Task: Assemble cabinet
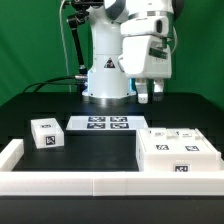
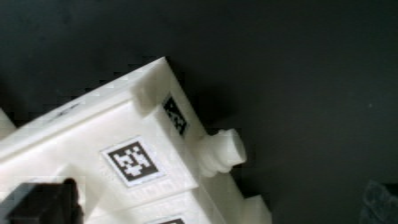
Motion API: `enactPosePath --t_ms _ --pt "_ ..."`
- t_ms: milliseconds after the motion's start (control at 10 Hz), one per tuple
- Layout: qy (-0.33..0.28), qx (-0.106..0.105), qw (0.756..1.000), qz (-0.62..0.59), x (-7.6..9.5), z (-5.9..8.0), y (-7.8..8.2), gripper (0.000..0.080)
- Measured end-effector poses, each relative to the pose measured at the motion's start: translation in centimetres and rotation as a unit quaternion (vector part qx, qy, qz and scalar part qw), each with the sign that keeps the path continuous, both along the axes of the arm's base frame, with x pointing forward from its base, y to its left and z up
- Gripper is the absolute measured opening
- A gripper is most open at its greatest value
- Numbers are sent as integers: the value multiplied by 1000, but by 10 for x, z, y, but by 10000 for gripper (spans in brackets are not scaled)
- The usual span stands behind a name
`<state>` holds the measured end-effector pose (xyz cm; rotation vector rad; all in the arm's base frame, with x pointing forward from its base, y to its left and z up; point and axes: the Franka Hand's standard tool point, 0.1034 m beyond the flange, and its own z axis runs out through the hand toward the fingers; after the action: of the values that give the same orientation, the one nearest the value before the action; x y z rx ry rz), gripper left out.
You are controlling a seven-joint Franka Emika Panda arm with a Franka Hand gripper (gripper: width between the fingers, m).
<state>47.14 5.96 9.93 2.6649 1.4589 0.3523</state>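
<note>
The claw (image 1: 149,95) hangs empty, fingers apart. The cabinet (image 1: 178,152) lies below it, apart from it and mostly toward the exterior view's right, with its long axis running across that view. The rail (image 1: 120,183) sits close in front of the cabinet. The marker board (image 1: 100,123) is beside it, the small box (image 1: 45,133) farther off. A descent looks obstructed by the cabinet.

Green backdrop (image 1: 30,40) behind a black table (image 1: 28,106).
</note>
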Motion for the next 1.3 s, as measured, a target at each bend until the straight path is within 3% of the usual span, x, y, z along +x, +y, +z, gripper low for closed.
enactPosePath --t_ms 100,500,700,800,1000,1200,1300 --pt "6 24 996 -87 -7 -4 2 797" --pt "15 58 978 -202 -7 -5 4 797" --pt "22 81 955 -285 -7 -5 5 797" --pt "28 97 932 -347 -10 -9 16 797" --pt "35 106 913 -391 -3 -22 22 797" --pt "32 116 912 -392 3 -39 34 797" --pt "26 119 916 -382 5 -53 30 797"
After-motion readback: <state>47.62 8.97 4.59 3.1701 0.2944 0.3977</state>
